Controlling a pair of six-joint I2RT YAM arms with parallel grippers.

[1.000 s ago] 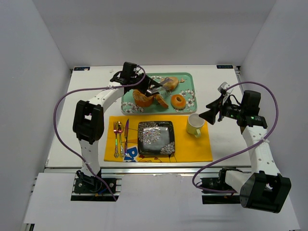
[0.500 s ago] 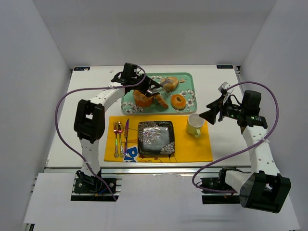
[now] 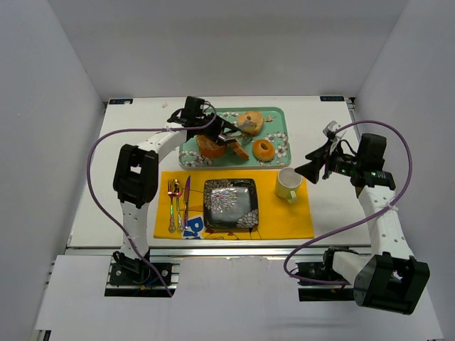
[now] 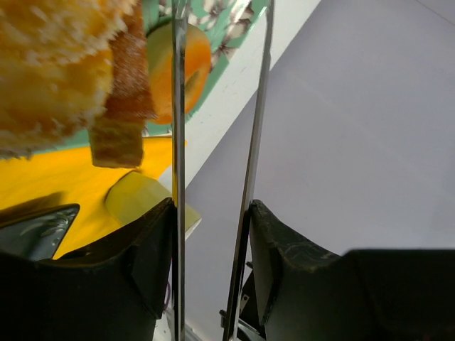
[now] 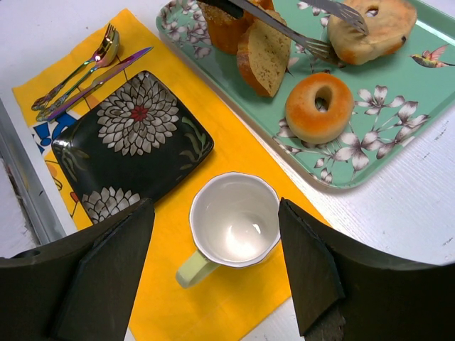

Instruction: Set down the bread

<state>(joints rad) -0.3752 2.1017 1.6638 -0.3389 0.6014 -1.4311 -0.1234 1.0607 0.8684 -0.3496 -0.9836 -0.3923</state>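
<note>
Two flat metal blades of a pair of tongs [image 5: 316, 46] run out from between the fingers of the left gripper [image 4: 212, 206]. One blade lies along each black finger, so the jaws are clamped on the tongs while the blades themselves stand apart. Their tips are forked. One tip lies over the top of the bread [image 5: 387, 35] beside its small dark hole, and the other sits at the bread's edge.

The bread is a smooth, pale tan ring. It lies on the far side of the teal tray [image 5: 419, 89], right of the middle (whether it rests flat or is raised a little cannot be told). The tray is glossy and printed with white flowers.

Nearer the front rim, apart from the bread, lies a smaller orange donut [image 5: 313, 121] with a paler band around its hole. To its left are a golden ridged pastry [image 3: 210, 145] with a crumbly, sugary surface and a cut slice [image 5: 269, 60] showing a speckled tan face.

The right gripper [image 5: 215, 206] hangs above a round white-lined cup [image 5: 213, 213], its dark wedge-shaped fingers spread wide with nothing between them. The cup stands on a yellow cloth placemat [image 5: 234, 312] beside a square black plate [image 5: 135, 135] with rounded corners and a flower pattern. Shiny pink-gold cutlery [image 5: 85, 71] lies at the mat's left end, and a white table [image 5: 398, 234] lies under everything.
</note>
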